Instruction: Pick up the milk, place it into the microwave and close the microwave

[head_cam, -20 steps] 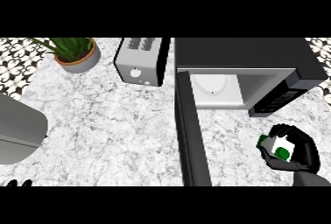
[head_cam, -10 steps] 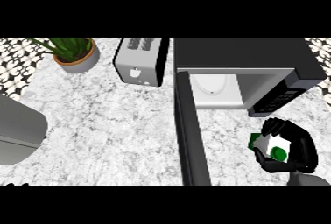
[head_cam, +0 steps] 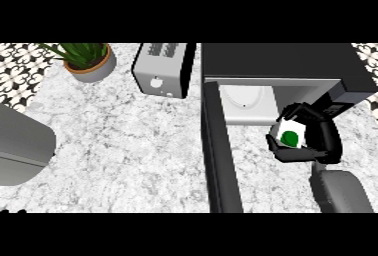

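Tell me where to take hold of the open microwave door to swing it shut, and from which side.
I would take the microwave door near its free end, by the view's lower edge, far from the hinge at the microwave's left front. Come from its left face: it stands out edge-on and must swing right. The right hand is curled round the milk.

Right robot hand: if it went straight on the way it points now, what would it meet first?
Probably the microwave's open cavity: the right robot hand, curled round the milk, points up the view at the opening. Height is unclear, so the milk could clip the cavity's lower edge.
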Controlling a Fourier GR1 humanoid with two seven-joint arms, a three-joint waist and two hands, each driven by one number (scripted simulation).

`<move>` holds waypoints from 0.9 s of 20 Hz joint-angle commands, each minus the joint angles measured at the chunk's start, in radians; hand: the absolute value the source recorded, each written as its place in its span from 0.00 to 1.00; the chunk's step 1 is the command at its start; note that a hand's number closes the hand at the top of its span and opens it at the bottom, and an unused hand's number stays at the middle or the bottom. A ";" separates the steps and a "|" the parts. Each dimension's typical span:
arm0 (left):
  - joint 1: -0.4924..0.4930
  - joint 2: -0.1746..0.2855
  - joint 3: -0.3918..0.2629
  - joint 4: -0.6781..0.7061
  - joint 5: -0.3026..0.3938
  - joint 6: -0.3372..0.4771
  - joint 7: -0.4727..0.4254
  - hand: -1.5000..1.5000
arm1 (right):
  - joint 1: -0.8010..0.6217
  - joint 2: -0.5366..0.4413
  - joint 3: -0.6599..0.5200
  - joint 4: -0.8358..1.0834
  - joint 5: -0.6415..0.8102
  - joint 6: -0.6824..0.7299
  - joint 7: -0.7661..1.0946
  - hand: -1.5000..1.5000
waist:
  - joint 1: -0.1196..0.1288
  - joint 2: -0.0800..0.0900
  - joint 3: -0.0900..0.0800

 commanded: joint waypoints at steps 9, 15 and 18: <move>-0.054 0.004 0.027 0.044 0.018 -0.030 0.028 0.00 | -0.382 0.011 -0.047 0.469 0.083 -0.076 -0.055 1.00 | 0.026 0.011 0.001; -0.081 0.033 0.062 0.048 0.050 -0.066 0.016 0.00 | -0.461 0.009 -0.058 0.531 0.115 -0.140 -0.087 1.00 | 0.054 0.017 0.001; -0.085 0.025 0.063 0.037 0.048 -0.047 0.035 0.00 | -0.463 -0.019 -0.066 0.546 0.128 -0.149 -0.106 1.00 | 0.060 0.020 0.001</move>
